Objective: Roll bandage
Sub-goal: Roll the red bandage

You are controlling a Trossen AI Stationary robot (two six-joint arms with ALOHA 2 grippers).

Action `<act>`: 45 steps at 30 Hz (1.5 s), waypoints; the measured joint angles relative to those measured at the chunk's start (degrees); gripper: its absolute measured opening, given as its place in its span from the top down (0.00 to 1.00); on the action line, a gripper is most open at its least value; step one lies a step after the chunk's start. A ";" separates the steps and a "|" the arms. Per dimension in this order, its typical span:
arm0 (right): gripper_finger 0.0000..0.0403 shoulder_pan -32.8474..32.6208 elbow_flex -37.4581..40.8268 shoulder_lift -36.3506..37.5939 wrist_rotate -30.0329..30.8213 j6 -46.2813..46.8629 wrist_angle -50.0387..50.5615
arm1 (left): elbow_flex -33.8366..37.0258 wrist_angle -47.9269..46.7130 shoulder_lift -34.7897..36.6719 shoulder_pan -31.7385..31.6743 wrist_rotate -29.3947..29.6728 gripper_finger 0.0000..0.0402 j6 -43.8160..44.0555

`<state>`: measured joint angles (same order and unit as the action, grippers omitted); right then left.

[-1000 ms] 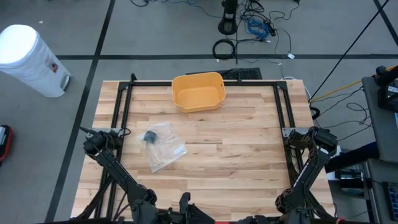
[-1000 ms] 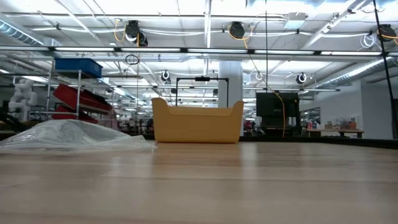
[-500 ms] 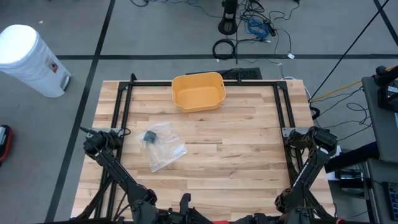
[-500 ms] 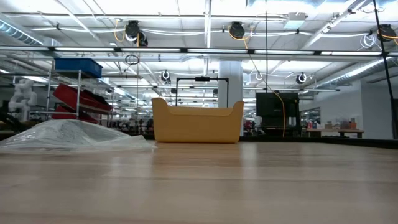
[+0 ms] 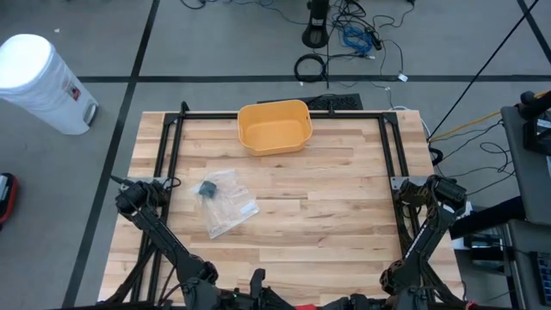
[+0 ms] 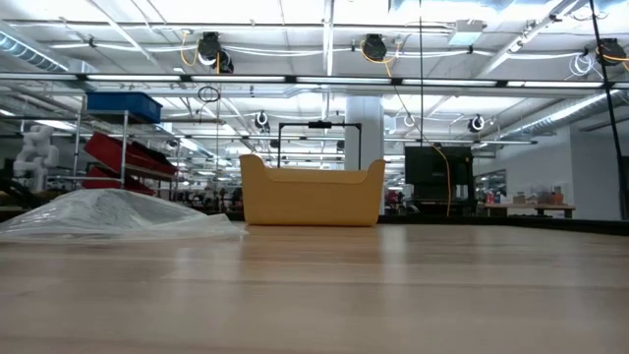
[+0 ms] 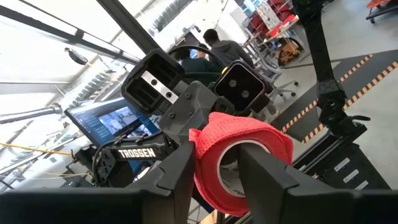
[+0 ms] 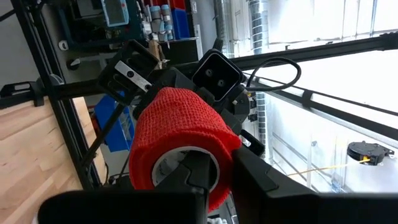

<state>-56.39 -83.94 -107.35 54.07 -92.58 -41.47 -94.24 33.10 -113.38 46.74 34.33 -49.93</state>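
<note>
Both grippers meet at the table's near edge on one red bandage roll. The left gripper is partly open around its wall and the right gripper is clamped on it. The roll looks nearly fully wound, while a clear plastic bag and yellow bin sit untouched.

Premises are a large robotics lab or industrial workshop. The low view shows an open ceiling with exposed ducting and strip lighting, red and blue storage bins on racking, and benches beyond. Cables lie on a grey taped floor; a person sits near a monitor.
</note>
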 joint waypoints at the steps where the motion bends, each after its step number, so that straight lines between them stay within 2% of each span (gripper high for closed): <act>1: 0.92 0.02 0.00 0.00 0.04 0.00 -0.02 | 0.00 0.02 0.00 0.00 -0.02 0.67 -0.02; 12: 0.92 0.08 0.00 0.00 0.06 0.00 0.02 | 0.00 0.15 0.00 0.00 -0.22 0.64 -0.39; 22: 0.92 0.08 0.00 0.00 -0.07 0.11 0.07 | 0.00 0.46 0.00 -0.02 -1.29 0.85 -0.46; 28: 0.92 0.06 0.00 0.00 -0.01 0.11 0.08 | 0.00 0.45 0.02 -0.02 -1.23 0.87 -0.50; 36: 0.92 0.06 0.00 0.00 0.82 0.42 0.10 | 0.00 0.42 0.02 0.04 1.26 0.87 -1.84; 45: 0.92 0.06 0.00 0.00 2.40 -0.26 0.20 | 0.00 0.24 0.02 0.35 2.38 0.70 -2.95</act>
<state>-56.34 -83.94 -107.35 56.47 -92.84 -41.28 -94.24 33.34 -113.36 47.09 36.71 -52.88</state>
